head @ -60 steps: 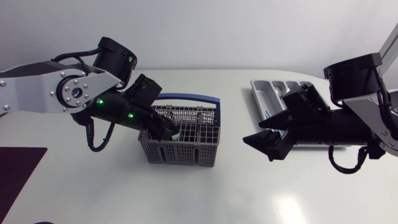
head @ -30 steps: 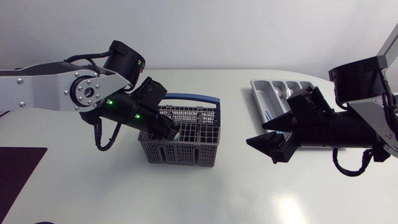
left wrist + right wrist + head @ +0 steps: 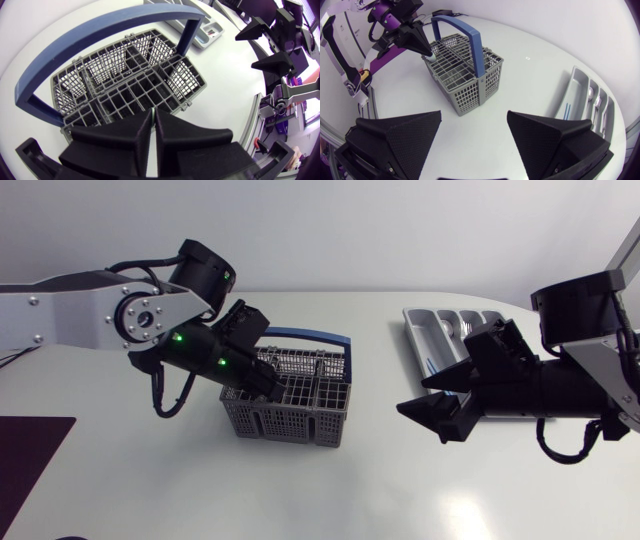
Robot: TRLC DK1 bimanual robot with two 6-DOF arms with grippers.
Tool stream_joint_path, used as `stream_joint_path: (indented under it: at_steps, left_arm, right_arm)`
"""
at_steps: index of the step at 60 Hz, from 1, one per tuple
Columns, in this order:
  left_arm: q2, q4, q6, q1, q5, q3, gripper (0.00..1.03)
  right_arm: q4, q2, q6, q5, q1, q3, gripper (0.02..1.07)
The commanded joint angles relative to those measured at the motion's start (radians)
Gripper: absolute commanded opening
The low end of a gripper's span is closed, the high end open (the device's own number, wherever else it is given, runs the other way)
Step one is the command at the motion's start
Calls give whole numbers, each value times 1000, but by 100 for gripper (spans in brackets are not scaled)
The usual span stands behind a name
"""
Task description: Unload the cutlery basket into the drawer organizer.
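Left gripper [image 3: 268,388]: tips just over the cutlery basket [image 3: 290,426], near the middle of its front long side. Fingers pinched almost together on a pale-green sliver [image 3: 151,116], probably a cutlery handle.
Right gripper [image 3: 424,421]: spread wide, empty, over the surface [image 3: 330,490] between basket and organizer.
Key relation: organizer lies past the basket's far end, nearer the right arm.
Sliver axis: appears upright, so lift straight out.
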Motion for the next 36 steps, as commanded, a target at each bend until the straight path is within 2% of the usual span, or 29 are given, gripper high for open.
stream_joint_path:
  at_steps: [1,10,18,36]
  left_arm:
    - [-11,-13,-25,3,0,31,7]
    - [-24,-24,-52,33,70,35,7]
    - [-30,-30,-77,75,167,40,7]
    - [-109,-49,-100,115,227,54,7]
  right_arm:
    - [-16,-15,-21,-4,-6,-25,97]
    - [-19,-20,-21,-7,-6,-22,96]
    - [-26,-26,-21,-9,-6,-16,96]
    - [-49,-38,-20,-9,-1,9,96]
